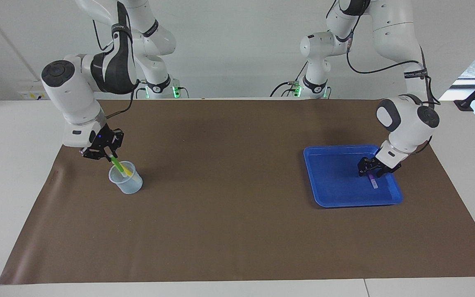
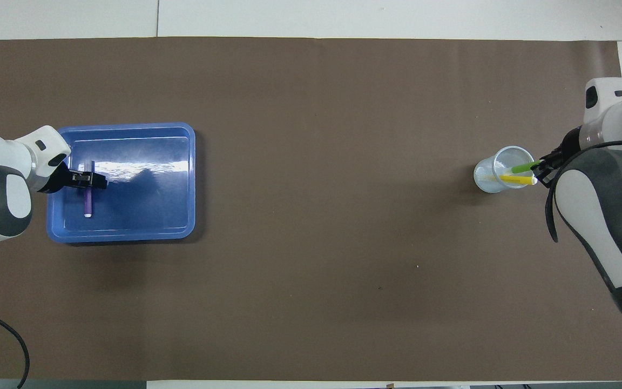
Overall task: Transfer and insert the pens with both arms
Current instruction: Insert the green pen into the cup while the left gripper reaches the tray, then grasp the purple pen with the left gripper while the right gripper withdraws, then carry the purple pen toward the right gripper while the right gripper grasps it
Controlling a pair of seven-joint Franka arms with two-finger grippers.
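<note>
Blue tray (image 1: 336,198) on bench, purple pen (image 1: 372,180) inside, left gripper (image 1: 370,171) fingers astride it, grip unclear; clear cup (image 1: 127,181) holding yellow pen (image 1: 128,169); right gripper (image 1: 106,153) opening to release green pen (image 1: 117,164) in cup.

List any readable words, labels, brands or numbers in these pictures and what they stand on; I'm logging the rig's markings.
None can be read.
Cable bands on the left arm and the right arm carry white print, too small to read.
The blue tray, clear cup, purple pen, green pen and yellow pen show no lettering.
</note>
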